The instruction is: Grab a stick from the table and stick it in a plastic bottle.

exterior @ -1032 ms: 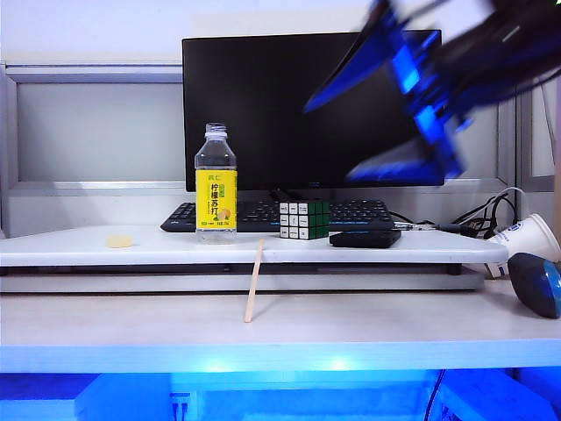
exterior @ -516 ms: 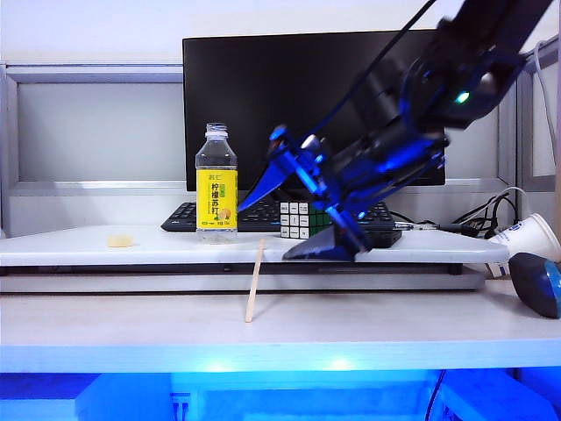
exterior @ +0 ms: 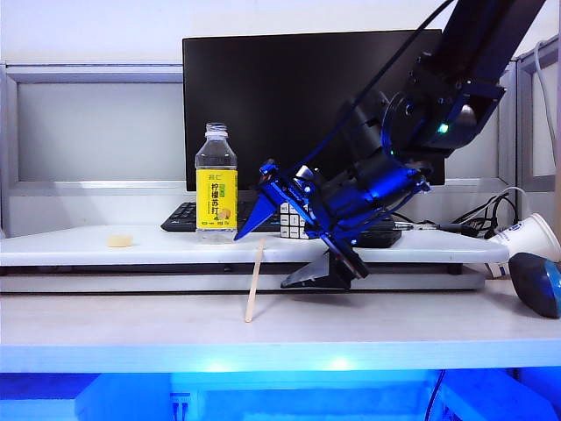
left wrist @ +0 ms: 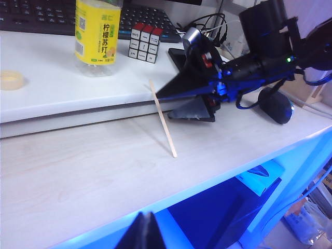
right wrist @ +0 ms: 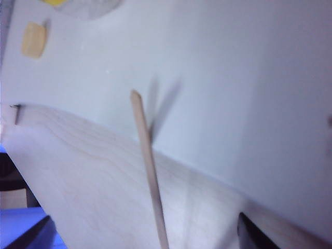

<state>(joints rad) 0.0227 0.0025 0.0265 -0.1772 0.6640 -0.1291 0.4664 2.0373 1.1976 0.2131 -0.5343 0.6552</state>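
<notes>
On the table (exterior: 394, 329) the stick (exterior: 254, 282) leans against the shelf; your right gripper (exterior: 276, 250), jaws spread and empty, nears it, so next straddle and pinch; left gripper (left wrist: 147, 232) idles, state unclear.

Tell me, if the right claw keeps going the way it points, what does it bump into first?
Probably the thin pale wooden stick. The right claw, jaws wide open, points left and downward at it where it leans against the raised white shelf board. Depth is hard to judge, so it might slip past and meet the board instead.
</notes>
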